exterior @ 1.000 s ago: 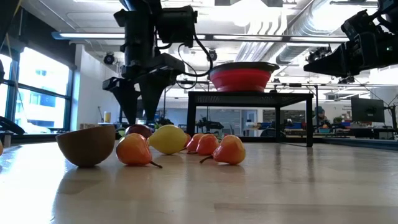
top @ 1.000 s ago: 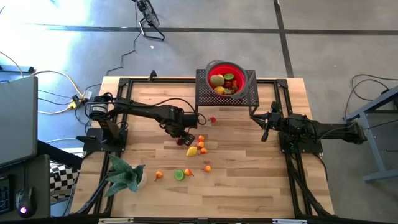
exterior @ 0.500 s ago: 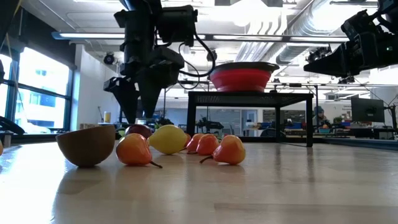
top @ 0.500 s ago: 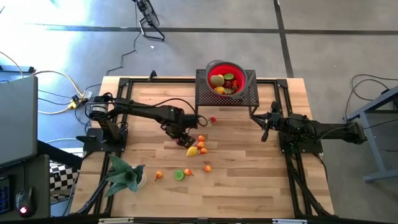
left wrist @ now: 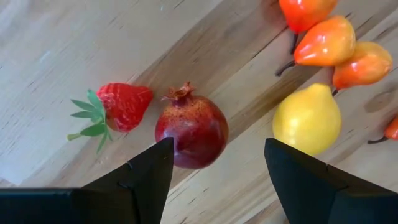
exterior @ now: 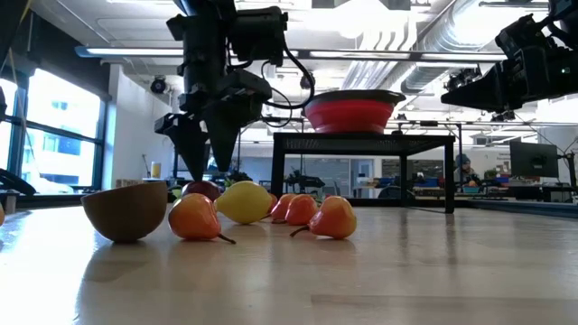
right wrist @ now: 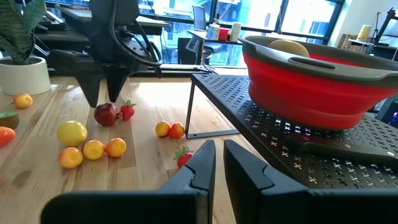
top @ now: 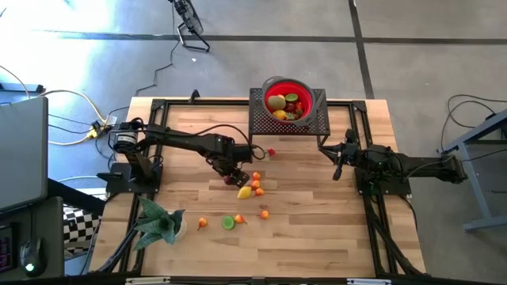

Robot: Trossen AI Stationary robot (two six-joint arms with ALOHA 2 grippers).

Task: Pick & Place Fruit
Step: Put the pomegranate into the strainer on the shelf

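Left wrist view: the left pincer has shifted slightly, now open above the dark-red fruit, nothing gripped; opening wider comes next.

txt: none legible | labels/brands: none | nums/signs: none | all views chkd

Light butcher-block wooden table: black perforated metal stand at 12 o'clock; small toy fruits clustered centrally; green leafy plant in white pot at 8 o'clock.
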